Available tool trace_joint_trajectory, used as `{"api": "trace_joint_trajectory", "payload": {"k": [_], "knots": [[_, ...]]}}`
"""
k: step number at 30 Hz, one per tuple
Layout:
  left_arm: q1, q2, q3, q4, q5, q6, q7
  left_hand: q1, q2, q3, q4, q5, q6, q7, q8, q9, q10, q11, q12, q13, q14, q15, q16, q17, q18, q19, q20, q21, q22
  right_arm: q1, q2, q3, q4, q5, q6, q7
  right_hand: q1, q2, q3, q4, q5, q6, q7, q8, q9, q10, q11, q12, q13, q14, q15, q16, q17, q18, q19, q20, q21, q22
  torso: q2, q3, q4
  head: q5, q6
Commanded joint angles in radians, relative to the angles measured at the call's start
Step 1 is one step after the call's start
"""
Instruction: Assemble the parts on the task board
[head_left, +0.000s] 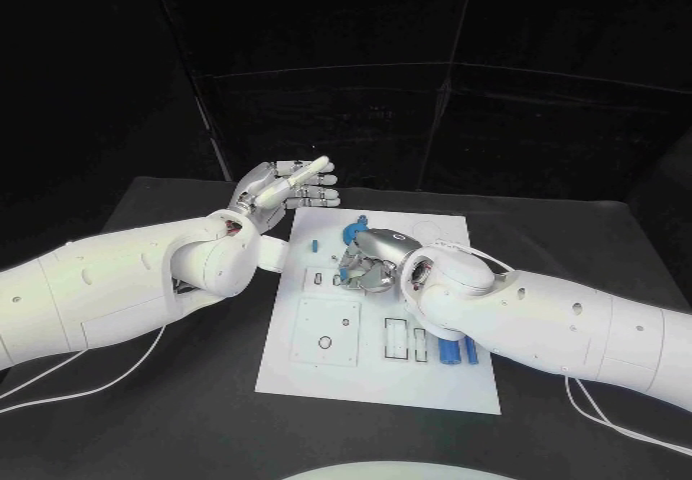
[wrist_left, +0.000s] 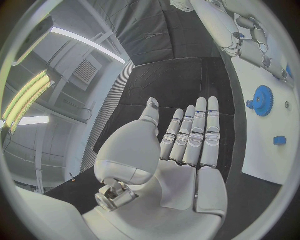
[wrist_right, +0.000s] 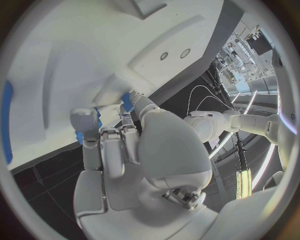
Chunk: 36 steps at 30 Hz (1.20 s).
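Note:
The white task board (head_left: 378, 375) lies in the middle of the black table. My right hand (head_left: 372, 258) hangs low over its far half with the fingers curled down. In the right wrist view blue bits of a small blue part (wrist_right: 127, 102) show at the fingertips of that right hand (wrist_right: 134, 150), which pinches it; most of the part is hidden. A blue gear (head_left: 353, 234) (wrist_left: 262, 100) sits on the board just beyond this hand. My left hand (head_left: 289, 185) (wrist_left: 187, 137) is raised past the board's far left corner, flat and holding nothing.
A small blue piece (head_left: 315, 243) (wrist_left: 279, 141) lies near the board's far left edge. Two blue pegs (head_left: 459, 350) rest near its right edge, beside empty rectangular slots (head_left: 404, 340). White cables (head_left: 606, 420) trail on the table by each arm.

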<state>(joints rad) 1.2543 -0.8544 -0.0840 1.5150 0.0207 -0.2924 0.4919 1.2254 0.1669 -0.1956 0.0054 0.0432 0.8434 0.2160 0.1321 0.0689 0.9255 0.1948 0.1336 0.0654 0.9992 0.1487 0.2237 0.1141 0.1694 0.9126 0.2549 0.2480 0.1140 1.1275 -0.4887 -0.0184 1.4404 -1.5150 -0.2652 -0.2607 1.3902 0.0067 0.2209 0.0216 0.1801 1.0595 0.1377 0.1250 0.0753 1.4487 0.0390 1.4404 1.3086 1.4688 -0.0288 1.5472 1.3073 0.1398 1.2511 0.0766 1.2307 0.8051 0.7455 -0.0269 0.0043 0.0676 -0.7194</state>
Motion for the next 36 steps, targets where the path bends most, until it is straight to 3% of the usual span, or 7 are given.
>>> {"api": "trace_joint_trajectory", "payload": {"k": [1,14,24,36], "knots": [[0.002,0.002,0.001,-0.001,0.002,0.01,0.007,0.002,0.006,0.0,-0.007,0.003,0.008,0.033,-0.005,-0.001,0.002,0.003,-0.005,-0.001,0.004,0.0,-0.004,-0.001,0.01,0.008,-0.003,-0.004,-0.001,-0.003,-0.002,-0.002,0.003,-0.01,0.027,-0.01,-0.01,0.003,0.003,0.001,-0.001,0.033,-0.02,0.012,0.005,0.001,-0.004,-0.004,0.082,0.089,-0.006,0.002,0.202,-0.006,-0.002,-0.004,-0.002,-0.001,0.0,-0.0001,-0.0009,-0.001,-0.004],[0.002,0.004,0.001,-0.004,0.002,0.012,0.006,0.002,0.006,0.0,-0.007,0.003,0.008,0.033,-0.005,-0.001,0.002,0.003,-0.005,-0.001,0.004,0.0,-0.004,-0.001,0.01,0.008,-0.003,-0.004,-0.001,-0.008,-0.009,-0.002,0.005,-0.009,0.037,-0.023,-0.015,-0.004,0.004,-0.001,-0.004,0.032,-0.021,0.011,0.004,-0.003,-0.004,-0.008,0.077,0.088,-0.007,0.001,0.199,-0.005,-0.004,-0.005,-0.005,-0.006,-0.001,-0.0009,0.001,-0.004,-0.01],[0.002,0.002,0.001,-0.006,0.002,0.011,0.006,0.001,0.006,0.0,-0.006,0.003,0.008,0.033,-0.005,-0.001,0.002,0.003,-0.006,-0.001,0.004,0.0,-0.005,-0.001,0.009,0.008,-0.003,-0.005,-0.001,-0.011,-0.012,-0.002,0.007,-0.034,0.03,-0.056,-0.035,-0.029,0.003,-0.004,-0.006,0.009,-0.012,-0.002,-0.002,-0.016,0.002,-0.022,0.061,0.088,-0.002,0.0,0.198,-0.005,-0.007,-0.003,-0.011,-0.014,0.0,-0.0013,0.0017,-0.004,-0.012],[0.002,0.002,0.001,-0.005,0.002,0.011,0.006,0.001,0.006,0.0,-0.006,0.003,0.008,0.033,-0.005,-0.001,0.002,0.003,-0.006,-0.001,0.004,0.0,-0.005,-0.001,0.009,0.008,-0.003,-0.005,-0.001,-0.012,-0.011,-0.002,0.007,-0.037,0.04,-0.069,-0.045,-0.042,0.003,-0.004,-0.006,-0.001,-0.007,-0.009,-0.005,-0.021,0.007,-0.027,0.056,0.087,0.001,-0.001,0.195,-0.004,-0.009,0.0,-0.015,-0.019,0.0,-0.0012,0.0006,-0.003,-0.012]]}}
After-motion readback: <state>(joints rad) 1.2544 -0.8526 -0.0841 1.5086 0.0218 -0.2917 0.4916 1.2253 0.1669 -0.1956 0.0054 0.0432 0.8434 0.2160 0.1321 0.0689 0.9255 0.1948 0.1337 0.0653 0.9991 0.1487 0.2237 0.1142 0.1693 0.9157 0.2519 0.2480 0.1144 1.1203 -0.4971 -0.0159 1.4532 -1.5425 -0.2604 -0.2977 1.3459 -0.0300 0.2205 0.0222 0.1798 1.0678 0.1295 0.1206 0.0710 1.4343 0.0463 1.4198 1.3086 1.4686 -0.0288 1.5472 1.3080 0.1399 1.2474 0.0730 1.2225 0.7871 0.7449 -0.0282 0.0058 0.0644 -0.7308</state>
